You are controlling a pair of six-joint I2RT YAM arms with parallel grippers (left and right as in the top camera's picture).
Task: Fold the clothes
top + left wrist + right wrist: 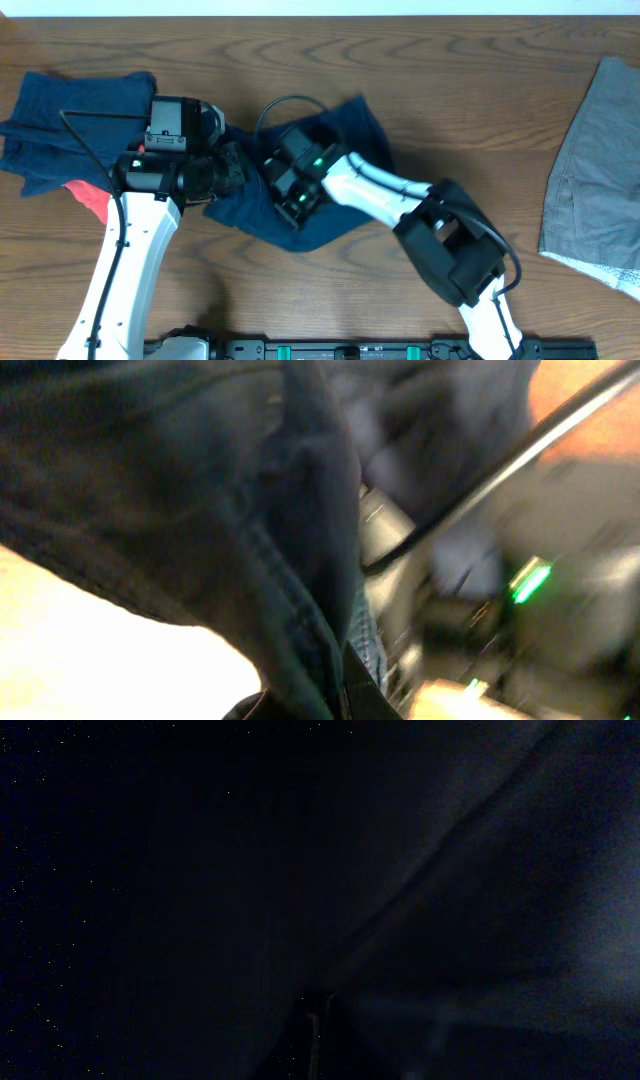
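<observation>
The dark navy shorts (322,228) lie bunched at the table's middle. My left gripper (238,172) is at their left edge and my right gripper (283,195) is right beside it on the cloth, the two almost touching. In the left wrist view, navy cloth (200,510) hangs across the frame and a fold runs down between the jaws (345,695), which are shut on it. The right wrist view is nearly black, filled by navy cloth (200,870); the fingertips (318,1030) meet in a thin line against it. The label and button are hidden.
A heap of blue garments (70,115) with a red cloth (92,195) lies at the far left. A grey garment (600,170) lies at the right edge. The right arm's black cable (275,110) loops over the shorts.
</observation>
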